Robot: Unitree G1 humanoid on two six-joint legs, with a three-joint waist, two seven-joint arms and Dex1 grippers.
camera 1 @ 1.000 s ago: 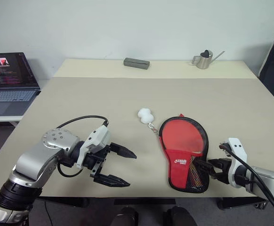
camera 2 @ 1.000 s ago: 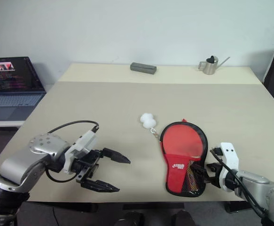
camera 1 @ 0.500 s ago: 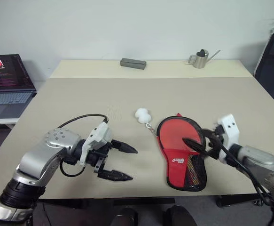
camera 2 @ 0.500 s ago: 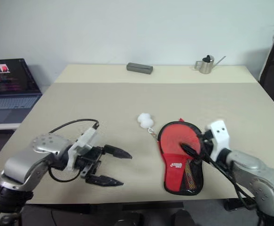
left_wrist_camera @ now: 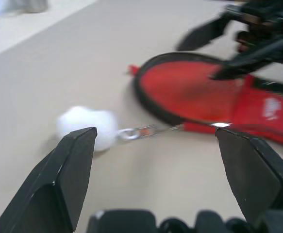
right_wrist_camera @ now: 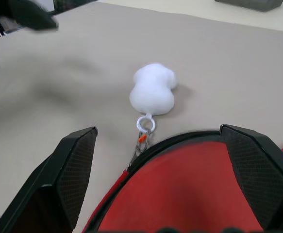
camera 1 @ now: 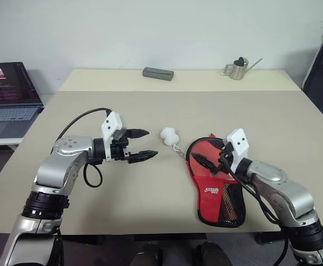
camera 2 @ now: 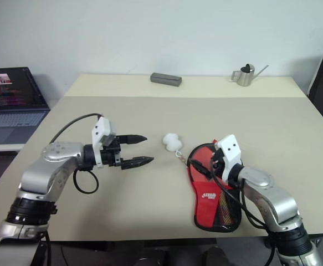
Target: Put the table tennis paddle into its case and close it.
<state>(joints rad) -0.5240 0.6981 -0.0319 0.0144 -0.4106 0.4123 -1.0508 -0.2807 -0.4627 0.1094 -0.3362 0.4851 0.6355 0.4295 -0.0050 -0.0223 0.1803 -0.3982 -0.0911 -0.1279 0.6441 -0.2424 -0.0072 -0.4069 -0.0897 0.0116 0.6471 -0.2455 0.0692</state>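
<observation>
From the head cameras, the case (camera 1: 216, 183) lies flat on the beige table (camera 1: 150, 105), toward the robot's right, its round end unzipped with the red paddle (camera 1: 205, 155) face showing inside and the mesh pocket at the near end. The white pompom (camera 1: 170, 134) rests on the table just beside the case's round end, joined to it by a short chain. The left gripper (camera 1: 143, 144) hangs above the table left of the pompom, fingers spread, nothing between them, pointing toward it. The right gripper (camera 1: 208, 158) is over the case's round end, jaws wide and empty. A grey box (camera 1: 158, 73) and a small metal watering can (camera 1: 240, 68) stand at the far edge; a laptop (camera 1: 9, 100) sits off to the left. In the left wrist view, the pompom (left_wrist_camera: 87, 127) and chain lie between the spread fingers (left_wrist_camera: 63, 179), the red opening beyond. In the right wrist view, the pompom (right_wrist_camera: 153, 91) lies just past the case rim (right_wrist_camera: 180, 141).
</observation>
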